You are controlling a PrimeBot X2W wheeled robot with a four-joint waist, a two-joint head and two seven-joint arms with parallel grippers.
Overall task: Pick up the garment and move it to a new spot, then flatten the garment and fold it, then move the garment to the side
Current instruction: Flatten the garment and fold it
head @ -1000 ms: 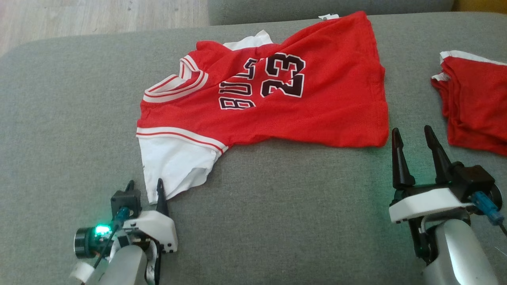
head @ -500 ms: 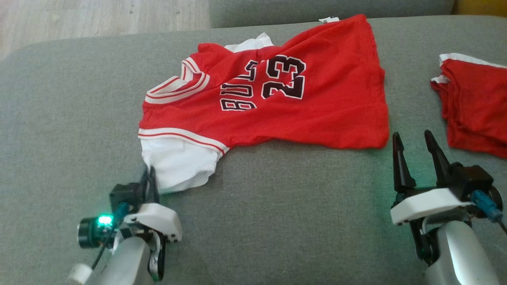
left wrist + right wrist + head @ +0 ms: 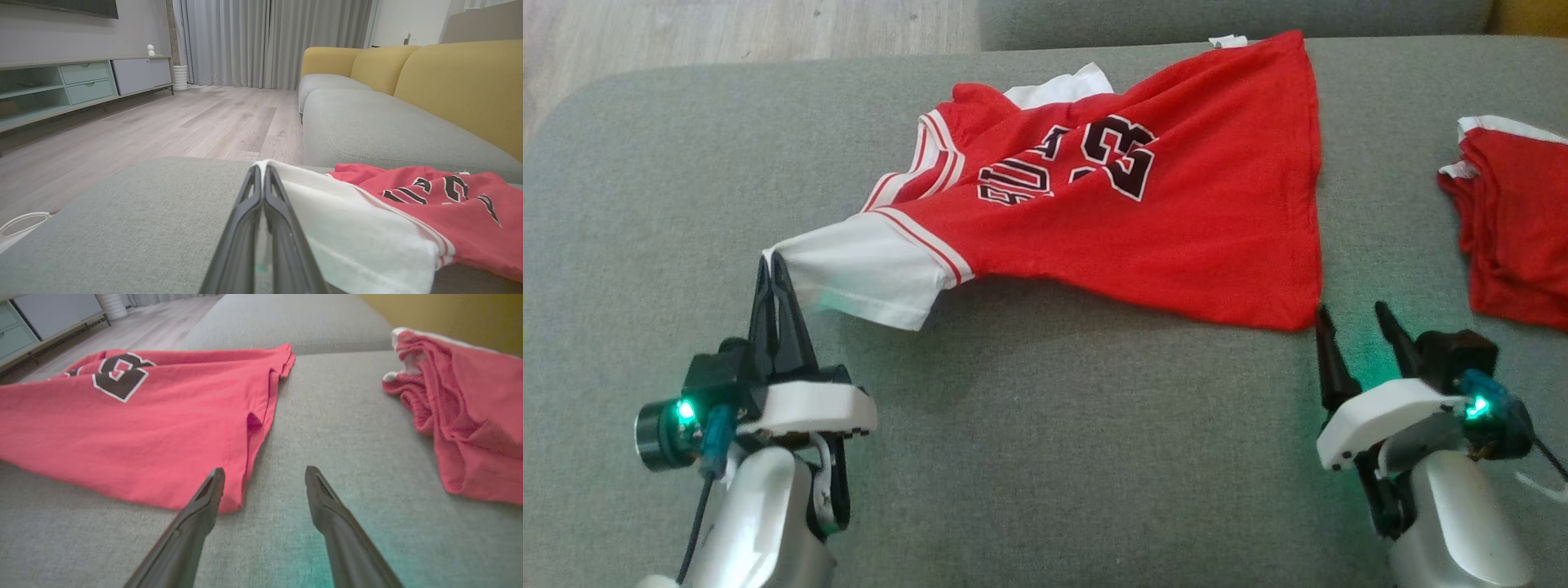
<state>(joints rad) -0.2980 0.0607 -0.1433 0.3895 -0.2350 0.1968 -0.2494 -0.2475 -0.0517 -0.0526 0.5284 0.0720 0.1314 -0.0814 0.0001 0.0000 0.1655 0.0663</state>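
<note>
Our left claw (image 3: 772,263) is pinched shut on the white sleeve (image 3: 858,269) of the jersey (image 3: 1143,237), which sprawls across the grey sofa (image 3: 1054,457). Our right claw (image 3: 1351,310) gapes wide just beside the red hem corner. Wood floor (image 3: 184,122) lies beyond. We read 23; the creased word beside it is perhaps BULLS.

Grey sofa (image 3: 388,130) with yellow backrests (image 3: 457,81), pale wood floor (image 3: 184,126), grey curtains (image 3: 269,41), low cabinet (image 3: 81,81).
</note>
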